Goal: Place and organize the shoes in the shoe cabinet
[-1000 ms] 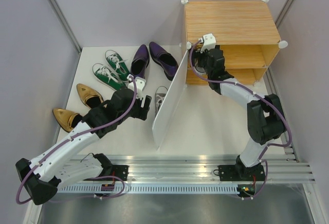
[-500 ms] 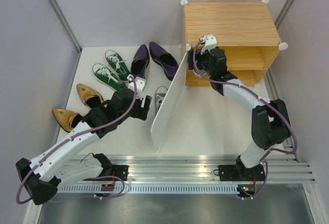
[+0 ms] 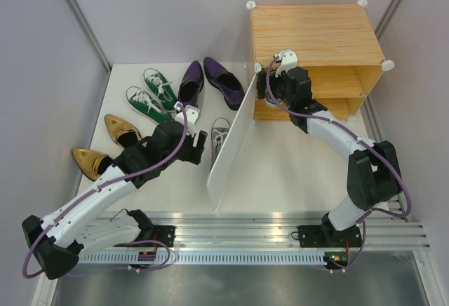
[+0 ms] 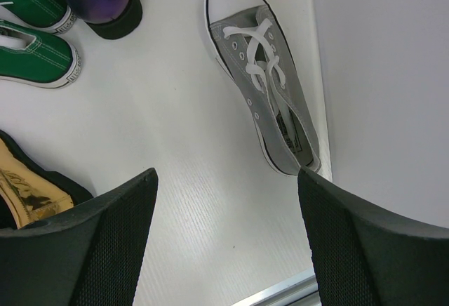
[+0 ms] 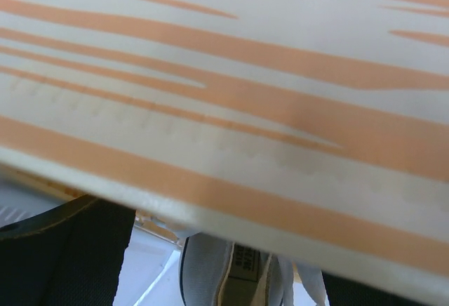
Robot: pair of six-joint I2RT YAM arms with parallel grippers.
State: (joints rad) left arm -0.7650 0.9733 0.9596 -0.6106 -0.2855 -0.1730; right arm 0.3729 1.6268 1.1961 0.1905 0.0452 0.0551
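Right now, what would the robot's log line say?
left gripper open, facing grey sneaker | right gripper open at shoe cabinet | white door open | green shoes, purple shoes, gold shoes on table

The shoe cabinet point(image 3: 316, 32) is pale bamboo-grain wood with a smooth, matt face; its door panel point(image 3: 231, 141) is plain smooth white, and the corner connectors point(image 3: 386, 61) look like white plastic. The grey sneaker point(image 4: 270, 102) is woven cloth with white cotton-like laces and a smooth white toe cap. The green sneakers point(image 3: 151, 95) are cloth too. The purple dress shoes point(image 3: 221, 80) are glossy and the gold pointed shoes point(image 3: 121, 129) shine like metal foil. The table point(image 4: 175, 123) is matt white and faintly lined. The left gripper's point(image 4: 226, 180) jaws are matt black and finely textured.
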